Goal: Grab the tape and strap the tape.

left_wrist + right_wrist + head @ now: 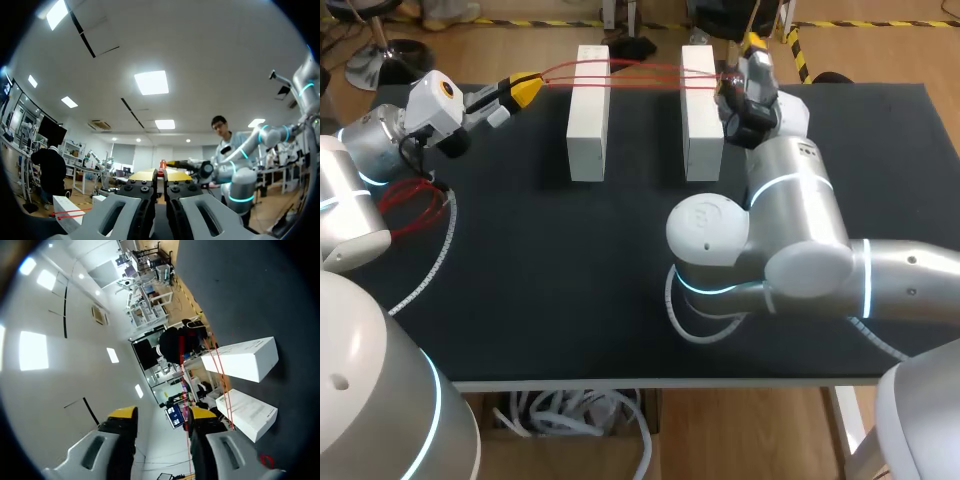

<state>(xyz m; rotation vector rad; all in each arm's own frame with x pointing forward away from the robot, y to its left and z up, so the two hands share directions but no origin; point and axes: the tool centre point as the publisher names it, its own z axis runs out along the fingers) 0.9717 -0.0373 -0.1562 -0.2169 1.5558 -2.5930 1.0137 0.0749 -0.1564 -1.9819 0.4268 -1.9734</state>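
Observation:
Red tape (640, 70) is stretched in a few thin strands across the far ends of two white blocks, the left one (588, 110) and the right one (701, 110), both on the black table (540, 270). My left gripper (527, 88) is shut on the tape's left end, a little left of the left block; in the left wrist view the gripper (160, 174) has its tips together with red showing between them. My right gripper (742, 60) is at the right block's far end. In the right wrist view this gripper (161, 415) stands open, and the tape (220, 375) runs along the inner side of one finger (200, 414).
A red cable loop (410, 200) and a white spiral hose (435, 250) lie on the table beside my left arm. My right arm's bulky elbow (760, 240) hangs over the table's right middle. Bare black table lies in front of the blocks.

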